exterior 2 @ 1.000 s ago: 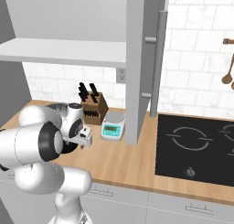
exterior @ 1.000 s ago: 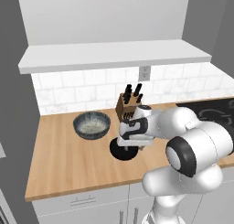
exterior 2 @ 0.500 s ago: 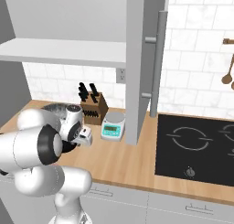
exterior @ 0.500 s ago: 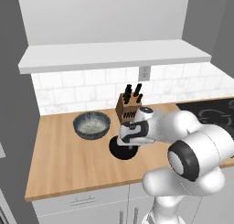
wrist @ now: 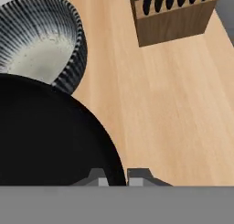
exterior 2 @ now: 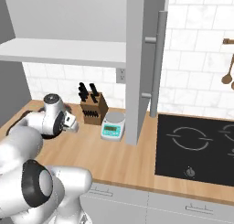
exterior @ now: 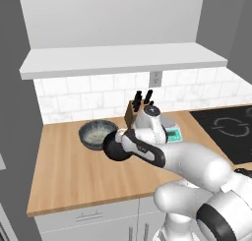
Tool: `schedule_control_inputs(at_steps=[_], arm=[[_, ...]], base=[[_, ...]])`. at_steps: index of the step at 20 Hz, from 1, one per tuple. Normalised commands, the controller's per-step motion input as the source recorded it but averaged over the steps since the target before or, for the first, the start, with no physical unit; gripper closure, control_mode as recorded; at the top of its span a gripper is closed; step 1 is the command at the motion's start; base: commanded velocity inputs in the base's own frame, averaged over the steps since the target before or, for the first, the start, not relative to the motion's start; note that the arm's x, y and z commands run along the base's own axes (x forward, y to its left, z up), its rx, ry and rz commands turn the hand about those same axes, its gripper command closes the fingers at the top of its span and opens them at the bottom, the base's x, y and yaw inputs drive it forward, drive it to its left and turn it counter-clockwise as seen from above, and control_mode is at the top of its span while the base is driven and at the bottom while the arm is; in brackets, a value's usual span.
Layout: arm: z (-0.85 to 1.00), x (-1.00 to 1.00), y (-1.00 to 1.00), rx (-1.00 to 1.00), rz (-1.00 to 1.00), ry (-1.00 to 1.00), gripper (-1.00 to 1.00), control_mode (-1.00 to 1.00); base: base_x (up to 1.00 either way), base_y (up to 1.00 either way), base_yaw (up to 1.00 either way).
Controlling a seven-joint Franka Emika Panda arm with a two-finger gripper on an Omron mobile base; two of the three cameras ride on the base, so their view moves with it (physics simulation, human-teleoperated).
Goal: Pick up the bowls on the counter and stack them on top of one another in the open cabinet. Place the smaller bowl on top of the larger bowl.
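The jaws are pinching the rim of the smaller bowl (wrist: 45, 136), one fingertip (wrist: 97, 177) inside, one outside. The larger bowl (wrist: 41, 45) is sitting just beyond it on the bench (wrist: 169, 104), a knife block (wrist: 176, 15) standing farther off.

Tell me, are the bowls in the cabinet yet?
Not yet; nothing is put away. The end effector is shut on the rim of the smaller bowl. The larger bowl sits on the counter. Both must still go into the open cabinet, small one on top.
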Motion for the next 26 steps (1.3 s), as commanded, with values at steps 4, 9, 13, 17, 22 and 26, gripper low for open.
schedule_control_inputs(at_steps=[4, 9, 13, 17, 22, 26], arm=[[1.00, 0.24, 0.68, -0.03, -0.21, -0.03, 1.00, -1.00], [0.79, 0.42, 0.55, -0.01, -0.22, 0.00, 1.00, -1.00], [0.09, 0.21, 0.14, 0.00, -0.08, 0.01, 1.00, -1.00], [-0.13, 0.16, 0.00, 0.00, 0.00, 0.01, 1.00, -1.00], [-0.26, 0.25, 0.00, 0.00, 0.00, 0.01, 1.00, -1.00], [-0.31, 0.37, 0.00, 0.00, 0.00, 0.01, 1.00, -1.00]], base=[[0.00, 0.00, 0.00], [0.00, 0.00, 0.00], [0.00, 0.00, 0.00], [0.00, 0.00, 0.00], [0.00, 0.00, 0.00], [0.00, 0.00, 0.00]])
